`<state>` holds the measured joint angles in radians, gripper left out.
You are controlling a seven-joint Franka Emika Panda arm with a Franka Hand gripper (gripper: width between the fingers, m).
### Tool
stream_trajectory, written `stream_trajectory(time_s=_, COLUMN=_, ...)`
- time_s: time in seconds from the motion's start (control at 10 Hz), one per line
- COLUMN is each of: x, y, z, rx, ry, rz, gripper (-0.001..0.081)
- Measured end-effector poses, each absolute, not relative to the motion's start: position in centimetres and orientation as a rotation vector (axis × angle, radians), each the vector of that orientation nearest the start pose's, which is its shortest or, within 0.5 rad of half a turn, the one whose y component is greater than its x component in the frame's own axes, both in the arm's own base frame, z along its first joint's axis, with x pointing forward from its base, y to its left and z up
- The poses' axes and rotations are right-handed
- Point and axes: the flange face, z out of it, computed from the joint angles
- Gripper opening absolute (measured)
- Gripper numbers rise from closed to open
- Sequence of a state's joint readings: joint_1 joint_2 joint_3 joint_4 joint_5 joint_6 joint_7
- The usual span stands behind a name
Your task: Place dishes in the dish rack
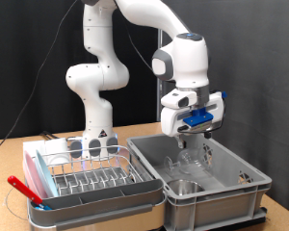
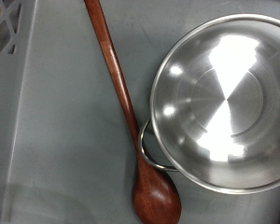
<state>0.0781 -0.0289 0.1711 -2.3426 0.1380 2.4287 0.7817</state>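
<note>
My gripper hangs over the middle of the grey plastic crate, its fingers pointing down just above the crate's rim. A shiny round steel bowl with a small loop handle lies on the crate floor; it also shows in the exterior view near the crate's front. The wrist view looks straight down on it, and no fingers show there. The dish rack, a wire grid on a white-pink tray with a grey front trough, stands at the exterior view's left. Something clear, perhaps glass cups, sits in the crate below the gripper.
A long brown wooden spoon lies on the crate floor, its bowl touching the steel bowl's handle. A red-handled utensil rests on the rack's left front corner. The robot base stands behind the rack.
</note>
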Motion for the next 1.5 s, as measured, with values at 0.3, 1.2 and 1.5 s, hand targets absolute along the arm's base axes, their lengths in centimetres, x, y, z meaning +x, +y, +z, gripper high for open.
stream_trajectory(time_s=0.3, x=49.3, y=12.8, z=34.0, rx=-2.795, ry=1.119, rz=-0.177, gripper=0.0811)
stream_trajectory(time_s=1.2, x=49.4, y=14.1, z=23.3, rx=-2.866, ry=1.203, rz=-0.157, gripper=0.0811)
stream_trajectory(time_s=1.5, x=49.8, y=14.8, z=21.2, rx=-2.879, ry=1.184, rz=-0.15, gripper=0.0811)
